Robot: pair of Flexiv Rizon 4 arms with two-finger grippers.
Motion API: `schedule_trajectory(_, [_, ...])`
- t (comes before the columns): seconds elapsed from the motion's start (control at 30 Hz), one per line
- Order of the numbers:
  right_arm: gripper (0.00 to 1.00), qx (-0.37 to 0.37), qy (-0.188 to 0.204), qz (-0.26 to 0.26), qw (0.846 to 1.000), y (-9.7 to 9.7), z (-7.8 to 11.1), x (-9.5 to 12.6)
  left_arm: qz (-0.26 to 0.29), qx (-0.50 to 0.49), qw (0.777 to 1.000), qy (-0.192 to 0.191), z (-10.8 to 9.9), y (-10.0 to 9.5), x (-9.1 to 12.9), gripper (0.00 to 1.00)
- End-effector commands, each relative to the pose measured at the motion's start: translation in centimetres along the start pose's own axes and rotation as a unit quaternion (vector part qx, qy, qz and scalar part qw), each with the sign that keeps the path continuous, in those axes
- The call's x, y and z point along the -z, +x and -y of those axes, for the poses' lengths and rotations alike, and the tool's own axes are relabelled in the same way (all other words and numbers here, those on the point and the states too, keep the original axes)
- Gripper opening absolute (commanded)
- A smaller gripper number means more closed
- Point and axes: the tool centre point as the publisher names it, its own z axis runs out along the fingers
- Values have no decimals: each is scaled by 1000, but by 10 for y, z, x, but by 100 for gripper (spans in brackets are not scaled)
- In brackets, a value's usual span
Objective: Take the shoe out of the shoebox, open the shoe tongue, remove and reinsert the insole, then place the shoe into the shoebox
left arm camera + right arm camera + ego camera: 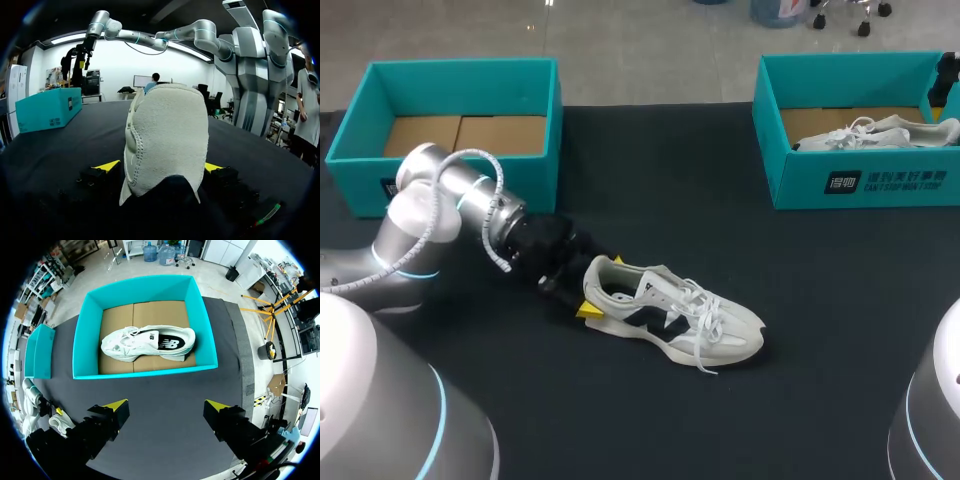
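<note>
Lying on the dark table, one shoe

From the left wrist we are seeing the shoe heel-on, its front hidden; overhead, the shoebox wall is partly covering another shoe.

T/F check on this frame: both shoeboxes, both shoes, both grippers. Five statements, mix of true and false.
1. The left shoebox has no shoe in it. True.
2. The shoe on the table lies on its side. False: it stands upright on its sole.
3. The left gripper is at that shoe's toe. False: it is at the heel.
4. The right shoebox holds a white shoe. True.
5. The right gripper is shut on a shoe. False: it is open, hovers above the right shoebox and holds nothing.
</note>
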Motion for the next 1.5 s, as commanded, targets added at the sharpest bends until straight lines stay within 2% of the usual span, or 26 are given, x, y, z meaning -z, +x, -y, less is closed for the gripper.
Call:
schedule_trajectory(0.03, [100,0,0,-1,1000,0,0,0,16,7,1000,-5,2,5,-4,39])
schedule_trajectory(0.1, [100,0,0,-1,1000,0,0,0,19,8,1000,-8,1,6,-5,0])
schedule_trajectory(0.33, [100,0,0,-1,1000,0,0,0,32,16,999,-10,4,13,-3,0])
schedule_trajectory(0.67, [100,0,0,-1,1000,0,0,0,112,43,993,9,13,26,18,0])
schedule_trajectory(0.93, [100,0,0,-1,1000,0,0,0,173,53,983,35,12,33,32,0])
schedule_trajectory(1.1, [100,0,0,-1,1000,0,0,0,181,62,981,40,6,34,28,0])
schedule_trajectory(1.37, [100,0,0,-1,1000,0,0,0,194,64,978,43,10,38,20,0])
schedule_trajectory(1.5, [100,0,0,-1,1000,0,0,0,200,73,976,41,4,39,21,0])
